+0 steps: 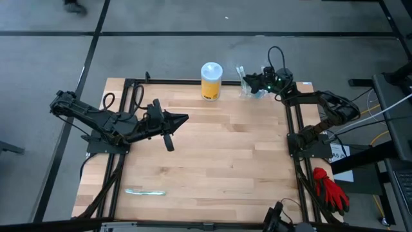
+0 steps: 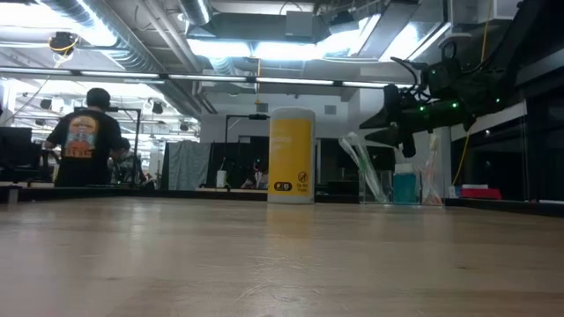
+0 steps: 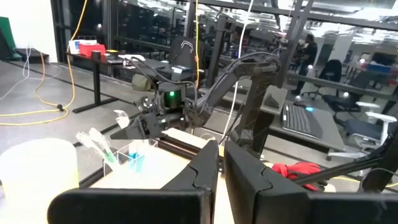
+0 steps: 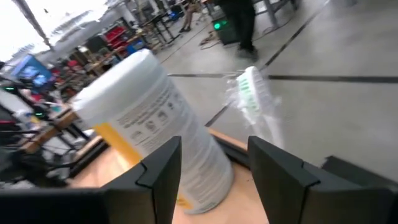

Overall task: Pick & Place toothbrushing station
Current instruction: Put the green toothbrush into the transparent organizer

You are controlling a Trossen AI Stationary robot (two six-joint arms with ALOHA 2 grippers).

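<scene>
Yellow canister (image 2: 291, 156) label print too small to read

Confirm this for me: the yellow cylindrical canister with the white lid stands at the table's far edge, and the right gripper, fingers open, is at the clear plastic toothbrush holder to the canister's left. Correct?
One detail is wrong. In the high view the clear plastic toothbrush holder stands to the right of the yellow cylindrical canister, not its left. The rest holds: the canister is at the far edge, and the right gripper, fingers open, is at the holder.
</scene>
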